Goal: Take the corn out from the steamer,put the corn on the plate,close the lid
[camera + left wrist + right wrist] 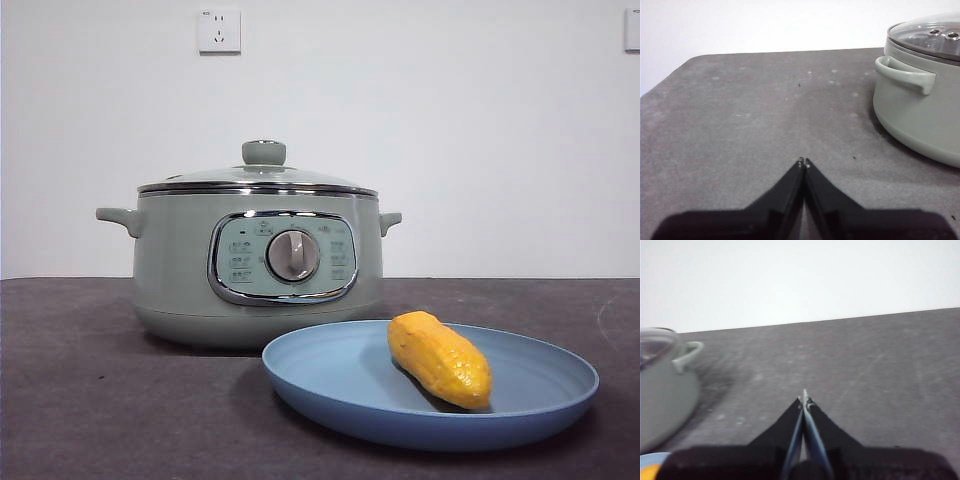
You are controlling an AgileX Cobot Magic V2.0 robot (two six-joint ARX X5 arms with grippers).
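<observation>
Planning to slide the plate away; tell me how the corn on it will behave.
The corn looks rounded with tapered ends, so it may roll or pivot. It lies loose near the plate's middle; the raised rim should probably stop it. Its bumpy surface likely adds some grip.

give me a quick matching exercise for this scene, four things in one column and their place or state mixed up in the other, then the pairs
Things:
1. corn
2. lid
3. plate
4. left gripper

Places or states:
A. sitting closed on the steamer
B. shut, above bare table beside the steamer
C. lying on the plate
D. on the table in front of the steamer

Pairs: 1-C, 2-A, 3-D, 4-B
</observation>
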